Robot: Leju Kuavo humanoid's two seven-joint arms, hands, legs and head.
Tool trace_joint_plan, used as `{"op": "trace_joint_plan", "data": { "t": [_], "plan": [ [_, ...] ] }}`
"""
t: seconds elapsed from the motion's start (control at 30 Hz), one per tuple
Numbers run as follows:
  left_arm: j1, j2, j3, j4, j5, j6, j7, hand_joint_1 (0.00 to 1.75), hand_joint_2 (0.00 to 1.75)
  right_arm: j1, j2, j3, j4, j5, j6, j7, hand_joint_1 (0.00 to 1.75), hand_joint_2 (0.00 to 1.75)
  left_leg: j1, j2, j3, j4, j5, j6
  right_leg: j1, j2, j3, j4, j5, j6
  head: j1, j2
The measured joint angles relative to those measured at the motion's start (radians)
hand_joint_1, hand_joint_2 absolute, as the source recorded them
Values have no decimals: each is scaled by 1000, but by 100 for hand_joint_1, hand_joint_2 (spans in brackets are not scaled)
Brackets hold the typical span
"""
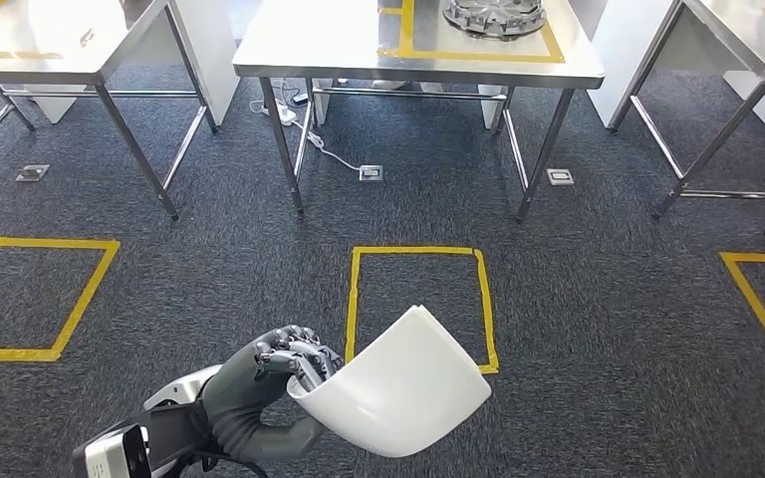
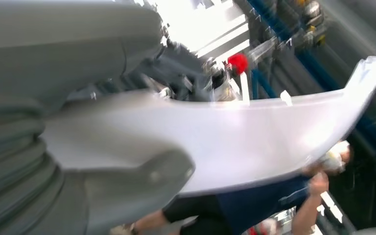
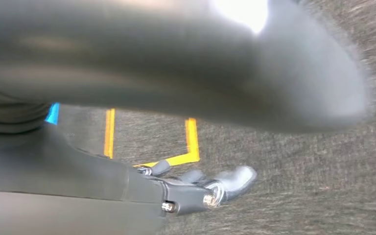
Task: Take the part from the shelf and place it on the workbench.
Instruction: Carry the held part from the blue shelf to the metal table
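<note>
In the head view my left hand [image 1: 277, 373] grips a white curved panel [image 1: 403, 383] by its near edge, low above the dark carpet. The panel hangs over the near side of a yellow taped square [image 1: 418, 309] on the floor. The steel workbench [image 1: 339, 50] stands farther ahead, well apart from the panel. In the left wrist view the panel [image 2: 254, 142] sweeps across the picture, with the thick grey thumb [image 2: 142, 181] pressed on its face. My right hand [image 3: 196, 188] hangs over the carpet, its dark fingers loosely apart with nothing in them.
On the workbench lie a yellow taped frame [image 1: 548, 45] and a grey round metal part [image 1: 493, 15]. More steel tables [image 1: 50, 50] [image 1: 747, 40] flank it. A cable [image 1: 334, 154] and floor sockets [image 1: 372, 172] lie under it. A person [image 2: 254, 205] in dark blue stands beyond the panel.
</note>
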State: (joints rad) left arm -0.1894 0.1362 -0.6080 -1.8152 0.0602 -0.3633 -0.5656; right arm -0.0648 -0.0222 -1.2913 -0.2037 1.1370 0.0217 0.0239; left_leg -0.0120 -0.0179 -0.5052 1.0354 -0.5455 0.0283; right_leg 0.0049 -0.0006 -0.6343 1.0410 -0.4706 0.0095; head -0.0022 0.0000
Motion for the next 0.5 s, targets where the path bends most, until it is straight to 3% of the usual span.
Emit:
{"op": "trace_joint_plan", "data": {
  "t": [0.07,0.13,0.23,0.27,0.3,0.33,0.4,0.47,0.5],
  "plan": [
    [1,0,0,-3,0,-1,0,175,175,1,1,0,0,0,1,-1,0,0,-1,0,10,10,-3,-13,-4,1,22,-10,4,-12,1,0],
    [3,1,0,-7,-3,-2,1,175,175,0,3,0,0,2,4,-5,0,0,1,3,-7,62,-25,-26,-9,1,47,-14,2,-23,-3,0],
    [18,4,1,-9,-16,-2,-1,175,175,1,3,0,0,7,9,-28,0,0,9,7,-115,224,-99,-41,-11,1,65,-15,-15,-29,-10,0],
    [27,5,2,-9,-22,-3,-2,175,175,2,3,0,0,8,12,-39,0,0,11,7,-146,255,-109,-43,-11,1,71,-15,-23,-28,-11,0],
    [34,6,3,-10,-27,-4,-5,175,175,4,3,0,0,6,14,-48,0,0,13,8,-161,253,-99,-44,-12,2,80,-15,-31,-26,-12,0],
    [39,8,3,-12,-31,-5,-7,175,175,5,3,0,0,3,16,-57,0,0,15,9,-160,218,-67,-45,-13,2,91,-15,-39,-24,-13,0],
    [46,9,4,-15,-37,-8,-10,175,175,6,3,0,0,-7,17,-67,0,0,16,7,-129,95,30,-43,-14,5,114,-14,-57,-17,-14,0],
    [51,10,6,-18,-38,-11,-12,175,175,3,3,-1,0,-15,17,-71,0,0,12,4,-107,24,56,-33,-14,8,127,-15,-73,-5,-15,0],
    [53,11,7,-19,-39,-12,-12,175,175,2,3,-2,0,-18,17,-72,0,0,10,3,-105,19,52,-25,-13,9,130,-12,-75,3,-15,0]
  ]
}}
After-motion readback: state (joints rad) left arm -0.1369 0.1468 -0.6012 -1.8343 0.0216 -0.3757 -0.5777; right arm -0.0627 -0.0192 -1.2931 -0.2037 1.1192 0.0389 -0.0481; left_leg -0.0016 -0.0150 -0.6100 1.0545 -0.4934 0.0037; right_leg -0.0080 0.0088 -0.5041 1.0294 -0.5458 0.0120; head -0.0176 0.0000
